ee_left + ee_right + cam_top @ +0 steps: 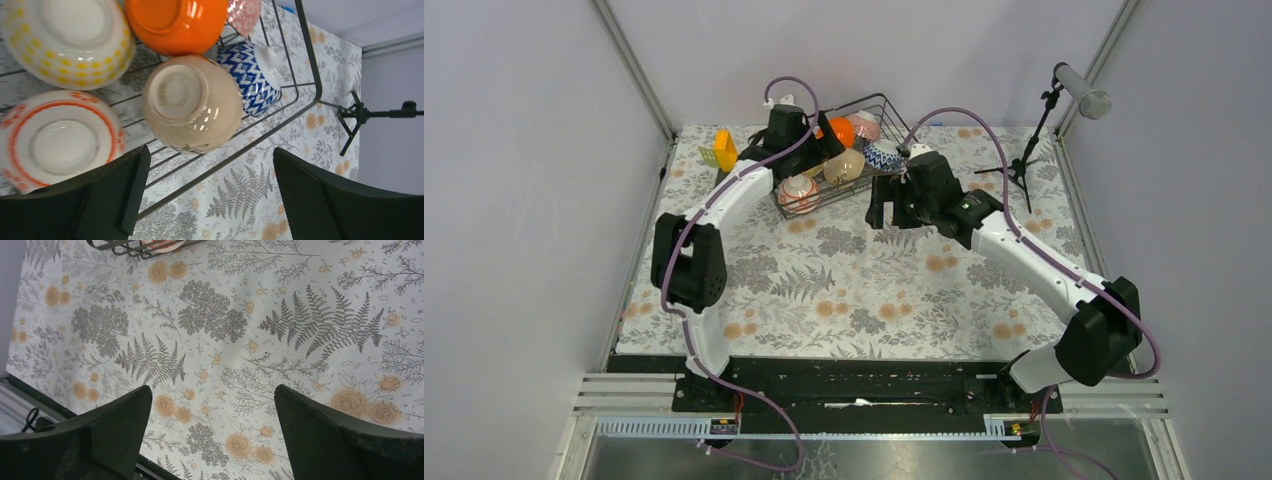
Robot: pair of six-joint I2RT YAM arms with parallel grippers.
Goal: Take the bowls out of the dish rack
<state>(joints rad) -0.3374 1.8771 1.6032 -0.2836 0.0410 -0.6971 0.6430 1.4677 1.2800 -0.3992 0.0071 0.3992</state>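
My left pincer (210,187) is spread wide and holds nothing. It hangs over the dish rack (310,70) at the far side of the bench (874,290), and the beige bowl (192,102) shows its foot ring to the wrist camera just ahead of the fingers. Around it inside the wires lie the orange bowl (175,22), the blue-and-white bowl (250,75), the red-ringed white bowl (60,140), the yellow-dotted bowl (65,40) and, at the far edge, the pink patterned bowl (245,12). My right pincer (212,425) is just as wide with nothing in it, over the floral bench cover just beside the rack's right end.
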